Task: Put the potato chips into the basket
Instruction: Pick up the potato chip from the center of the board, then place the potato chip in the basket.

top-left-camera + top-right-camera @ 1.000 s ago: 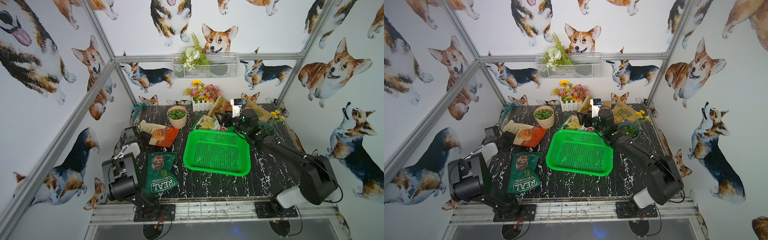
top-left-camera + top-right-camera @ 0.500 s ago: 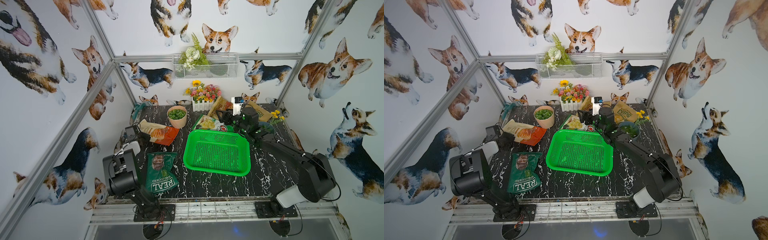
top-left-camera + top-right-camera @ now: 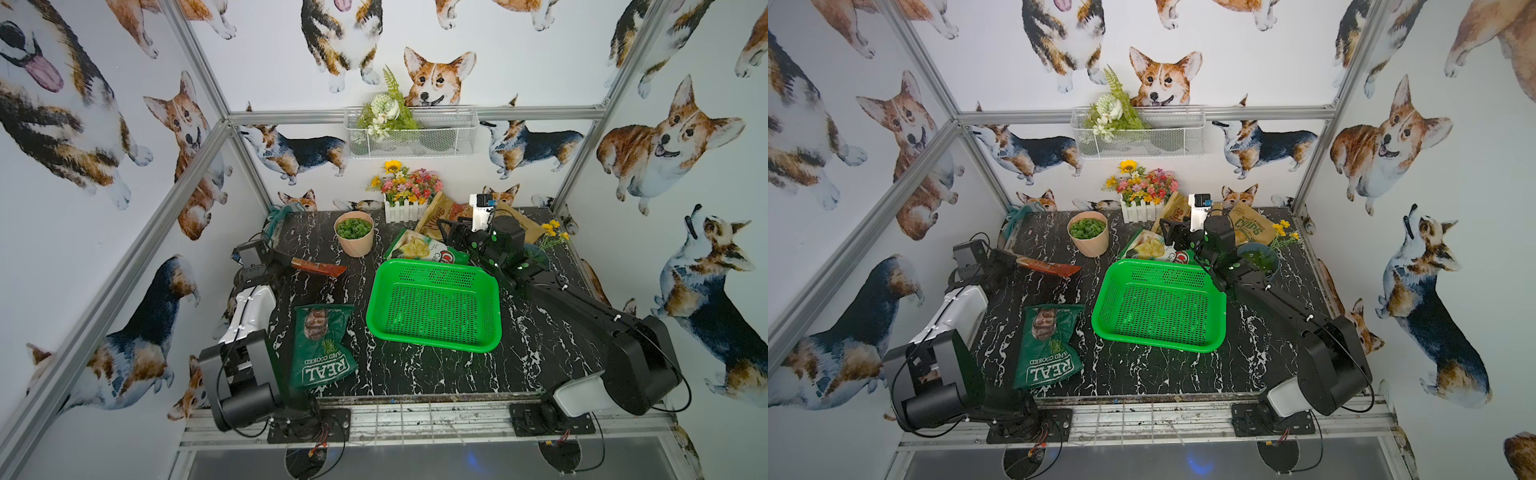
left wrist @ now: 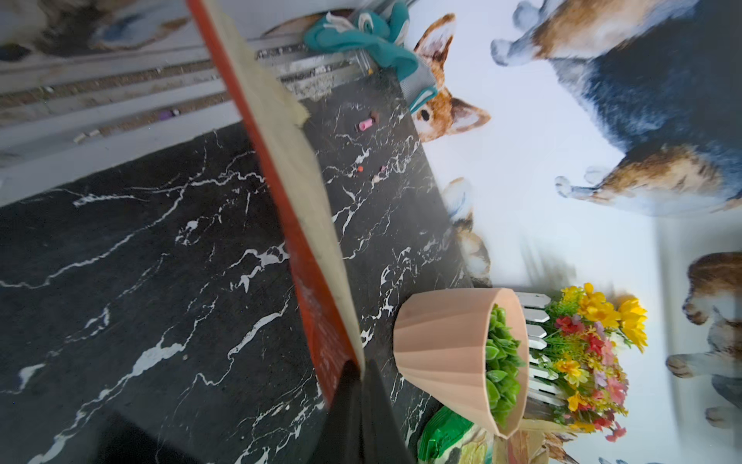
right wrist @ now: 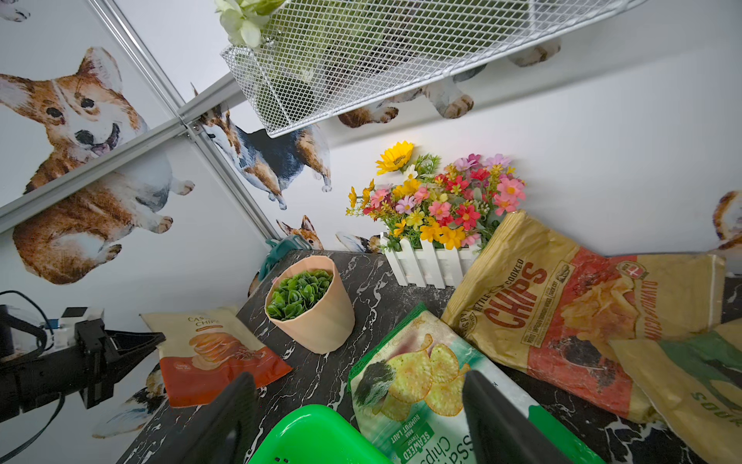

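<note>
In both top views: found basket [image 3: 434, 307] empty, none of five bags in; REAL bag [image 3: 322, 349] flat on counter [image 3: 415, 374]. Left wrist: saw left hand [image 4: 359, 373] clamped on orange bag [image 4: 305, 225], held edge-on, seemingly clear of counter; judged first of five transfers. Right wrist: saw right hand [image 5: 357, 401] wide, empty, over green-white bag [image 5: 417, 377]; tan bags [image 5: 562, 305] just behind.

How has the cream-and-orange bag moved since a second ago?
Yes: the cream-and-orange bag, flat beside the pink pot before, now stands edge-on, lifted in the shut left gripper.
</note>
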You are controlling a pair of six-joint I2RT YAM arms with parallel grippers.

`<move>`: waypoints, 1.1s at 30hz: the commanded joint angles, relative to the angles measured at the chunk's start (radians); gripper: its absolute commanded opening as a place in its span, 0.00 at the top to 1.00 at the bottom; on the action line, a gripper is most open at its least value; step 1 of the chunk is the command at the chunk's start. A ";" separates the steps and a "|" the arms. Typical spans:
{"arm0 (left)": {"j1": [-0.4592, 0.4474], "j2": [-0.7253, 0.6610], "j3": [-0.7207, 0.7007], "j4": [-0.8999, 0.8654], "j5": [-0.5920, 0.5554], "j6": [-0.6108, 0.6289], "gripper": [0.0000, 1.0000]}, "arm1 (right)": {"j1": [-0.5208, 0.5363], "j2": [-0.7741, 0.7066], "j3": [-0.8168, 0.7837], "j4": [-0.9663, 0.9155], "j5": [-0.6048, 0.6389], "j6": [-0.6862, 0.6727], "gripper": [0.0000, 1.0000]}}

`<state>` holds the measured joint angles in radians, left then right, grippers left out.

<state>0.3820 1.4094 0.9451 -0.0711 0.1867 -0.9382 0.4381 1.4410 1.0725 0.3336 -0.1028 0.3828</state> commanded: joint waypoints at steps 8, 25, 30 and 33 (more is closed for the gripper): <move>-0.041 -0.191 0.090 -0.110 0.034 0.000 1.00 | -0.009 -0.030 0.000 0.033 0.026 0.004 0.16; -0.774 -0.390 0.132 -0.199 -0.371 -0.371 1.00 | -0.062 -0.111 -0.027 0.075 0.032 0.057 0.17; -1.052 -0.323 0.143 -0.129 -0.565 -0.534 1.00 | -0.069 -0.167 -0.065 0.070 0.052 0.061 0.17; -1.176 -0.263 0.167 -0.076 -0.672 -0.614 1.00 | -0.077 -0.203 -0.089 0.058 0.062 0.054 0.17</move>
<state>-0.7231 1.1145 1.0832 -0.2584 -0.3183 -1.4185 0.3656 1.2602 0.9939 0.3653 -0.0582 0.4335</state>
